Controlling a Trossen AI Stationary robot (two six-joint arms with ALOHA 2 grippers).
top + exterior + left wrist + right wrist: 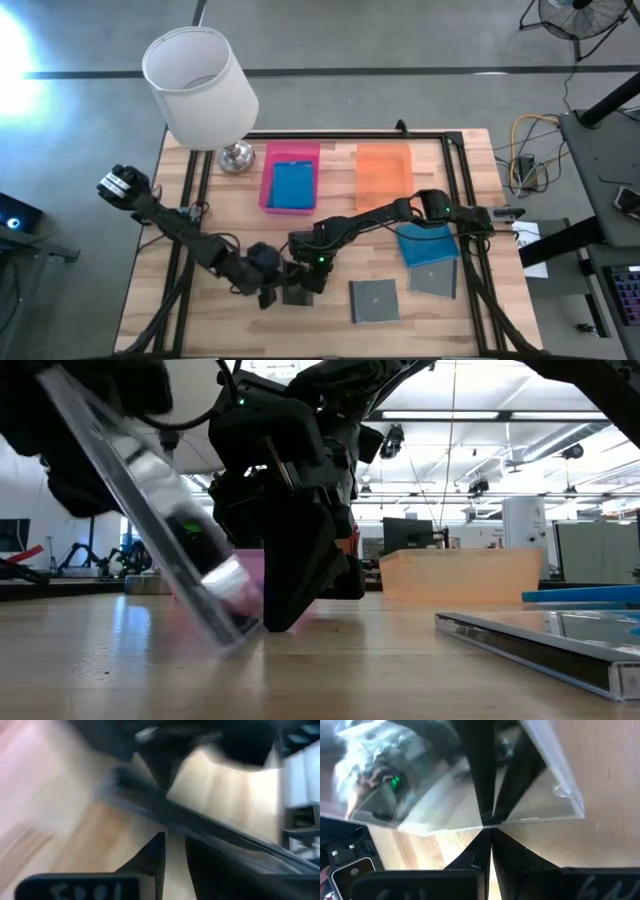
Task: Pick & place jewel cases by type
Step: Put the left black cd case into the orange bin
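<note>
A clear jewel case [170,530] stands tilted near the table's near edge, with its lower edge [235,635] on the wood. It shows small and dark between the two grippers in the high view [297,293]. My left gripper [272,292] is at its left and slightly open. My right gripper [305,270] reaches in from the right, shut, with its tips at the case's lower edge. One blue case [291,185] lies in the pink tray [268,180]. Another blue case [428,243] lies partly on a grey one [436,279]. A further grey case [374,300] lies flat. My left gripper [175,852] is at the clear case's raised upper part, fingers slightly apart. The view is blurred, so the kind of hold, if any, cannot be told. The case leans steeply, bottom edge on the table. My right gripper [490,827] touches the case's lower edge [520,820] with its shut fingertips [280,622], slanting down from the right to the table.
A white lamp [200,85] with a metal base [237,157] stands at the far left corner. The orange tray [383,175] sits right of the pink one. A black frame [455,170] borders the table. Bare wood lies at the near left [160,320].
</note>
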